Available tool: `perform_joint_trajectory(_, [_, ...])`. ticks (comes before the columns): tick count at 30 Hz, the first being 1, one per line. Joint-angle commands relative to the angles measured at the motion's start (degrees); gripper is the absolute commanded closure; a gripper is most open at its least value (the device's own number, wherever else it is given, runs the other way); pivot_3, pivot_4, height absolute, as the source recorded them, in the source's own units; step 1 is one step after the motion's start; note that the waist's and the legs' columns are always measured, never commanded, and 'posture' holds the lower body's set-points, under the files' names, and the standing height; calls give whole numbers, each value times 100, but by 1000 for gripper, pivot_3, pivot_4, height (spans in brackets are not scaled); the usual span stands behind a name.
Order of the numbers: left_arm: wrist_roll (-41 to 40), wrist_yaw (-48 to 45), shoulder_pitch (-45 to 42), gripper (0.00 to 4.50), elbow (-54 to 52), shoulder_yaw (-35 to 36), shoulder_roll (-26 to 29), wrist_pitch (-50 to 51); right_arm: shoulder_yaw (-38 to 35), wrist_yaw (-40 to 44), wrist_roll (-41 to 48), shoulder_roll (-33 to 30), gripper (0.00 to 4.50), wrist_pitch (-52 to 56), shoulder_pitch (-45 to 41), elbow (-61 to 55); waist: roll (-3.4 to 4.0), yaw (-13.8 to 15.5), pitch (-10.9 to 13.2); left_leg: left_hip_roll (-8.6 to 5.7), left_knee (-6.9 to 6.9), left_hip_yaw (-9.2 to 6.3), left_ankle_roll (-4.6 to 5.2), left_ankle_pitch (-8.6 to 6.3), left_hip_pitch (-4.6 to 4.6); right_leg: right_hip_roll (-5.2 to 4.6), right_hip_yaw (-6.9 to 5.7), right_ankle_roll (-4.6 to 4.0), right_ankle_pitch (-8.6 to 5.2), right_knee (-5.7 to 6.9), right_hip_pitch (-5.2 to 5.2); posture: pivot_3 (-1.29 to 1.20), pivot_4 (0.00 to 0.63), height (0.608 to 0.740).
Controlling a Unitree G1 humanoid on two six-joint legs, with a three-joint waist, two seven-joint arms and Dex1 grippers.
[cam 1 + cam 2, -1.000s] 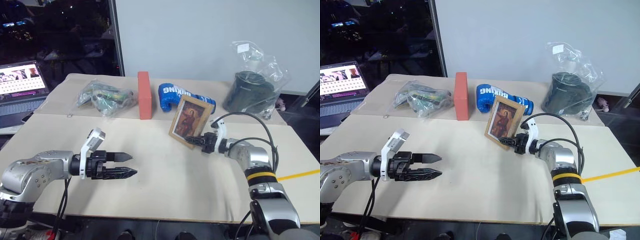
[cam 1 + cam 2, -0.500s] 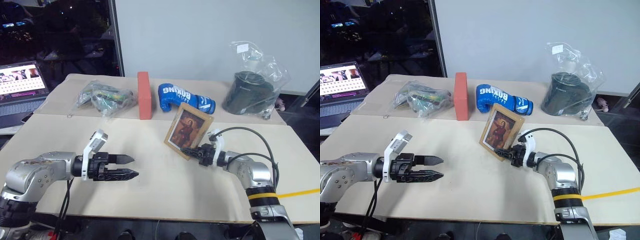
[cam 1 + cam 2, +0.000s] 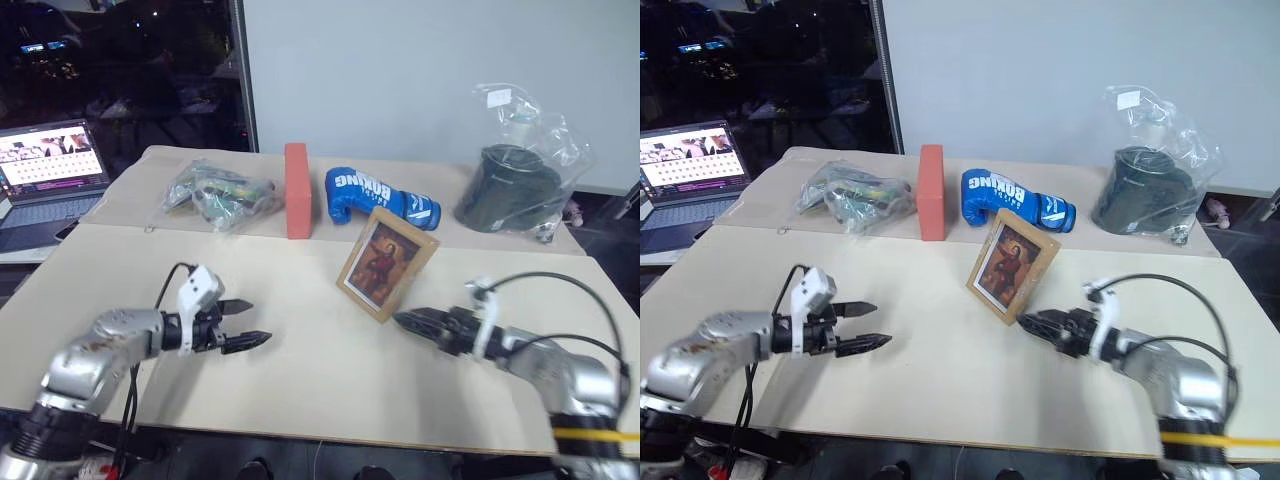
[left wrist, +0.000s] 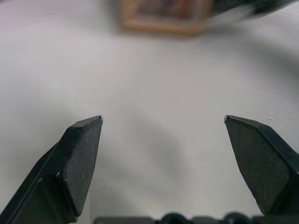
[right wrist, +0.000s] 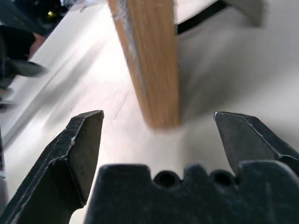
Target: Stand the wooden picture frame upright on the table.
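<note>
Wooden picture frame point(image 3: 387, 263) upright mid-table point(image 3: 300, 380), long axis vertical, portrait facing robot. Right gripper point(image 3: 412, 322) just beside lower right corner, fingers spread, gripping nothing. Left gripper point(image 3: 245, 324) spread, empty, well apart to the left. Right arm nearer; frame looks placed.

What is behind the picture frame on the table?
Behind the picture frame lies a blue boxing glove, with a red block beside it. The frame's back is hidden, but its prop leg shows.
</note>
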Motion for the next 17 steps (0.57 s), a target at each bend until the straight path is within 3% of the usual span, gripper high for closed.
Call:
perform_joint_trajectory(1, [172,295,95,0,-69,214,-387,-602,5,598,-295,-337,33,-1145,838,-968,-4,7,-1,0,1,0,1,-1,0,1,-1,2,-2,0,1,0,150,736])
perform_joint_trajectory(5, [583,851,228,0,120,135,-1015,-1092,-158,177,-967,-170,33,-2460,1134,-763,-3,-55,-3,0,18,4,2,0,14,1,9,41,-12,0,10,0,150,736])
perform_joint_trajectory(9, [959,1122,275,0,310,79,-1243,-1361,-56,-847,-2103,27,33,-3786,740,43,-3,-124,-4,-2,24,4,2,1,23,3,16,45,0,2,12,0,150,736])
perform_joint_trajectory(13, [838,1554,162,0,632,489,-1600,-1398,184,-1224,-2527,183,33,-4191,573,355,-1,-101,-6,-4,20,4,2,2,23,2,17,42,0,3,13,0,150,736])
perform_joint_trajectory(17, [662,1391,159,0,719,554,-1547,-991,326,-1414,-2619,390,33,-4263,629,391,0,-93,-6,-4,7,2,2,2,21,2,17,27,4,3,12,0,150,736])
